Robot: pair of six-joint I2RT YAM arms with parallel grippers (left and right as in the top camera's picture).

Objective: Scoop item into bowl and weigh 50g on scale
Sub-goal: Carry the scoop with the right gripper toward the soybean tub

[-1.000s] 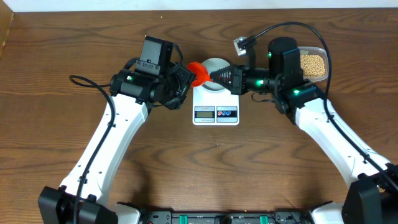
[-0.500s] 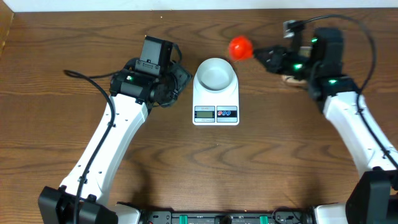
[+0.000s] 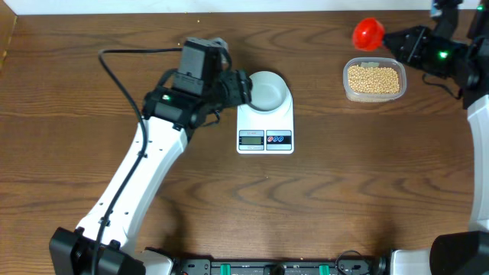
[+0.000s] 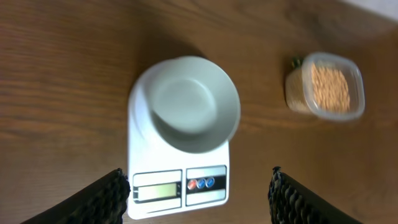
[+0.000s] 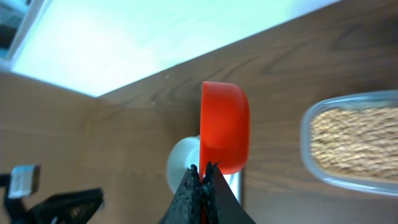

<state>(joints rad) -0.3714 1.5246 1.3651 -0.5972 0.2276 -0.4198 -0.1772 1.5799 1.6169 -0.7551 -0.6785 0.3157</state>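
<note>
The pale blue-grey bowl (image 3: 266, 90) stands empty on the white scale (image 3: 265, 139); both show in the left wrist view, the bowl (image 4: 196, 102) and the scale (image 4: 177, 186). The tan beans (image 3: 373, 79) lie in a clear tub at the back right and also show in the left wrist view (image 4: 328, 86). My left gripper (image 3: 238, 87) is open and empty beside the bowl's left side, its fingers wide apart (image 4: 199, 177). My right gripper (image 3: 399, 43) is shut on the handle of a red scoop (image 3: 367, 33), held in the air behind the tub. In the right wrist view the scoop (image 5: 224, 127) is on its side above the jaws (image 5: 204, 171).
The clear plastic tub (image 3: 348, 85) sits on the wooden table right of the scale, and shows in the right wrist view (image 5: 306, 134). The table's white back edge (image 3: 306, 6) runs close behind the scoop. A black cable (image 3: 114, 57) loops over the left arm.
My right gripper has carried the red scoop from over the bowl to the far back right, behind the tub. My left gripper has turned and moved slightly back, up to the bowl's left side.
</note>
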